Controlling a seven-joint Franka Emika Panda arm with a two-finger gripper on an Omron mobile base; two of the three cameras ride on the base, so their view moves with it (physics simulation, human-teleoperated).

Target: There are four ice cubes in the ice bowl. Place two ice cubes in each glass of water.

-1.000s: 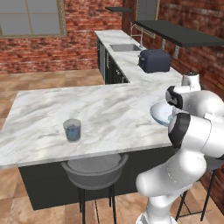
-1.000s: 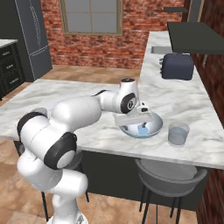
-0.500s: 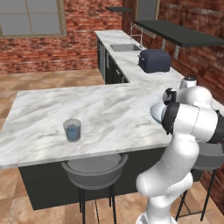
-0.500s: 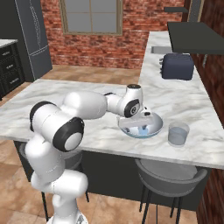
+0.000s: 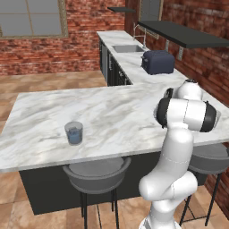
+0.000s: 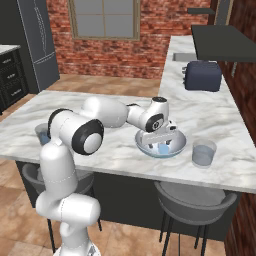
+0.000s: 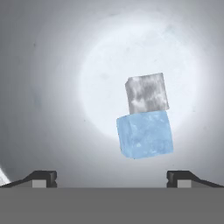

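Marble island in a brick-walled kitchen, your gripper (image 6: 161, 145) lowered into the ice bowl (image 6: 177, 146) with its fingers spread wide and nothing between them.

You are working on a white-grey veined marble island (image 5: 107, 116) that joins a long counter (image 5: 134, 62) along the red brick wall, where you can see a sink (image 5: 126, 48), a dark toaster (image 5: 158, 61) and a dark shelf (image 5: 185, 34) above; the floor is terracotta tile, with a window (image 6: 104, 19) in the far wall and grey stools (image 5: 96, 172) tucked under the island's near edge. In the hand view two ice cubes (image 7: 145, 115) lie touching on the bowl's pale floor, one greyish, one blue. One glass of water (image 6: 203, 153) stands just beside the bowl, the other glass (image 5: 74, 133) well apart near the island's opposite end. No writing is readable anywhere.
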